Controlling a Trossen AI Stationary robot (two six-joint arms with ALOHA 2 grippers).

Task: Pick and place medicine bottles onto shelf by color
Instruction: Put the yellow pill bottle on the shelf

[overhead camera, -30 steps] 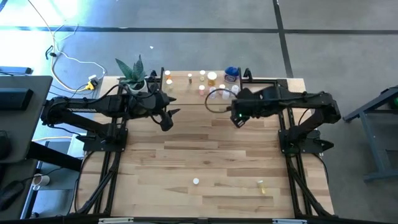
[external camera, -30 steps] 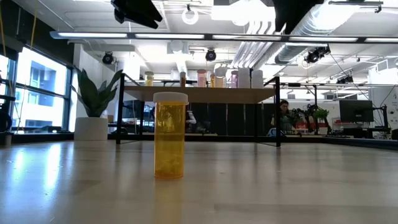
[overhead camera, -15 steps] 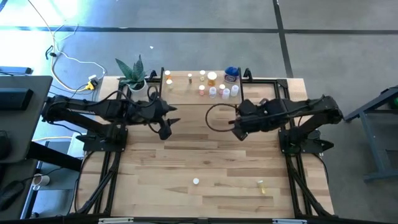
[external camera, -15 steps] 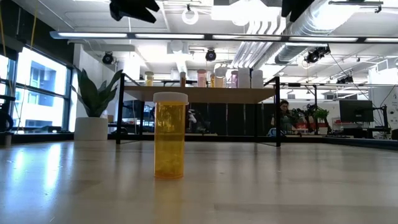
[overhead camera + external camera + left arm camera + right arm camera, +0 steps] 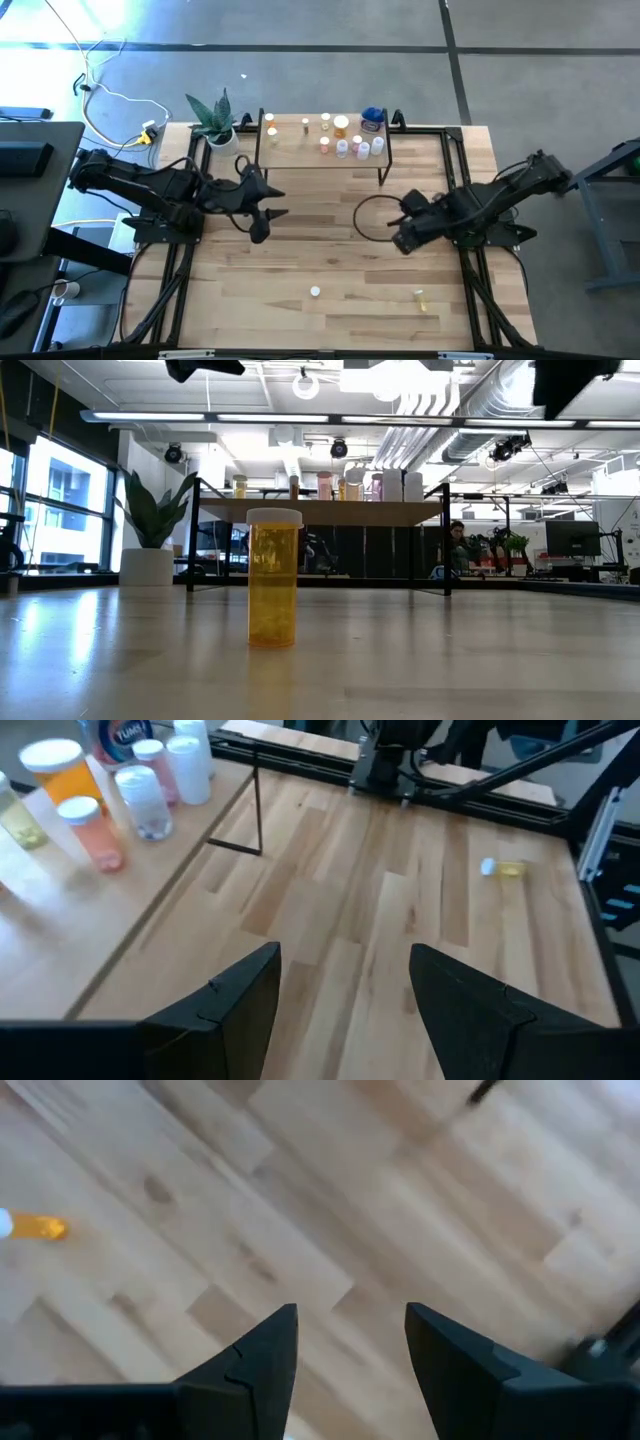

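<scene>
Since the earlier frames I log both arms drawn back from the shelf toward the near half of the table. The right gripper (image 5: 403, 240), a second ago just beside the shelf's front edge, now hangs over bare planks right of centre, above the table, fingers (image 5: 262, 1363) parted with nothing between them. The left gripper (image 5: 262, 222) has slid a little nearer too and sits left of centre, fingers (image 5: 236, 1003) likewise spread and empty.

Item: small raised shelf of light wood on thin dark metal legs (image 5: 300, 150), at the far edge of the pale plank tabletop (image 5: 330, 250). On its board stands the sorted group: a larger blue bottle (image 5: 372, 119) at the far right corner, an orange bottle with white cap (image 5: 61, 777), pinkish and white-capped vials (image 5: 352, 147) clustered beside it, and yellowish vials (image 5: 271, 125) toward the left end.

Item: yellow translucent bottle with white cap (image 5: 273, 577), standing upright on the table, near the front edge.

Item: small yellow vial with white cap (image 5: 421, 297), lying on its side near the front right.

Item: potted green plant in a white pot (image 5: 215, 120), just left of the shelf.
</scene>
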